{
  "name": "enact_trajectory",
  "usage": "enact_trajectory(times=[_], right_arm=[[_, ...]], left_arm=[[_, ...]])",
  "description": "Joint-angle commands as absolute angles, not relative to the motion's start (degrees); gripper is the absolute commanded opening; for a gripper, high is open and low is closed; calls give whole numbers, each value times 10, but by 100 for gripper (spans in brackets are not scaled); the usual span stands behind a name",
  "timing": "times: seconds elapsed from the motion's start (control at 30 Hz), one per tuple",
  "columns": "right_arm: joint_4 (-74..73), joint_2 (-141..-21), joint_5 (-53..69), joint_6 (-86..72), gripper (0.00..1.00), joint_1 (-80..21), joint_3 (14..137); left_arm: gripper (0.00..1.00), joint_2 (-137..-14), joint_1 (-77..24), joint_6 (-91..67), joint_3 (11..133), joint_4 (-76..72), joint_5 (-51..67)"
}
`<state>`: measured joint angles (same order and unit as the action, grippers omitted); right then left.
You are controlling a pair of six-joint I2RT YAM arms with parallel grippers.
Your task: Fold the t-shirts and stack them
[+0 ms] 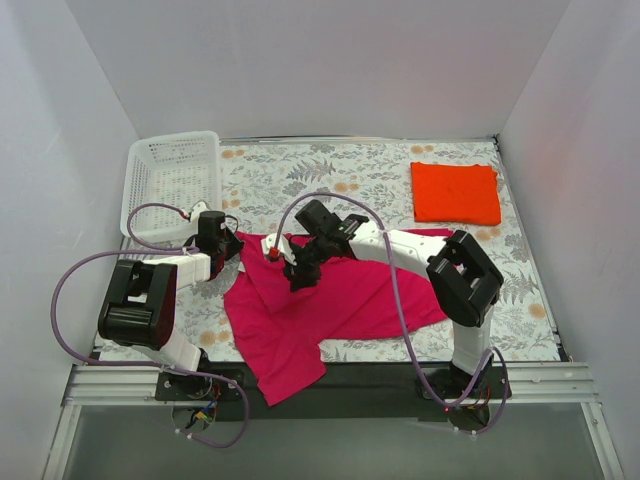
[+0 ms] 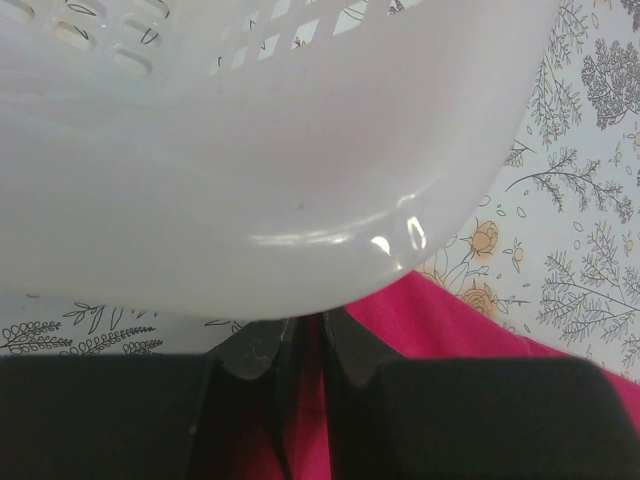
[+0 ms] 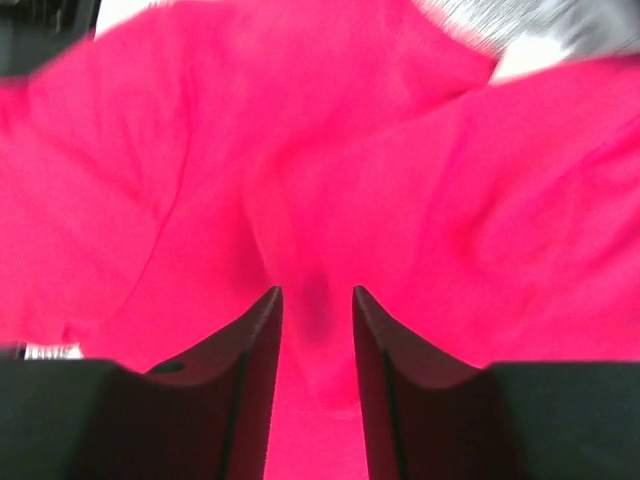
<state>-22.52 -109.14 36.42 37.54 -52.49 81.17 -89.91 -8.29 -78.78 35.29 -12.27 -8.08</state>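
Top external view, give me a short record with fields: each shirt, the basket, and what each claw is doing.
magenta shirt: unfolded, crumpled, lower part over the table's near edge
orange shirt: folded rectangle, far right corner
basket: white, far left corner, no shirt visible inside
left claw: pinching the magenta shirt's left edge, beside the basket
right claw: opening above the magenta shirt

**Magenta-pink t-shirt** point(image 3: 420, 200): soft cloth, rumpled, filling almost the whole view, with creases and overlapping folds running across it.

**Right gripper** point(image 3: 316, 295): two black fingers point(image 3: 250, 380) rise from the bottom, jaws narrowly apart, with a raised ridge of the cloth visible between them.

**Tabletop** point(image 3: 570, 30): a blurred pale-grey sliver, upper right; which edge it is cannot be told.

**Dark shape** point(image 3: 40, 25): upper left, too blurred to identify.
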Motion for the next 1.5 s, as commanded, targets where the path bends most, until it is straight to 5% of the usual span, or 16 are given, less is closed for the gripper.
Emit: enact_trajectory(times=[0.0, 0.27, 0.53, 1.1, 1.47], right_arm=[[-258, -1042, 362, 434, 37, -528, 770], [-256, -1030, 309, 440, 39, -525, 768], [-201, -1073, 252, 313, 21, -476, 753], [-175, -1094, 337, 186, 33, -439, 713], [-174, -1114, 348, 172, 27, -452, 722]], left_arm=[[13, -885, -79, -780, 363, -129, -81], [13, -884, -79, -777, 366, -126, -79], [13, -875, -79, -773, 363, -126, -79], [13, -874, -79, -773, 362, -127, -80], [13, -874, -79, -773, 359, -126, -83]])
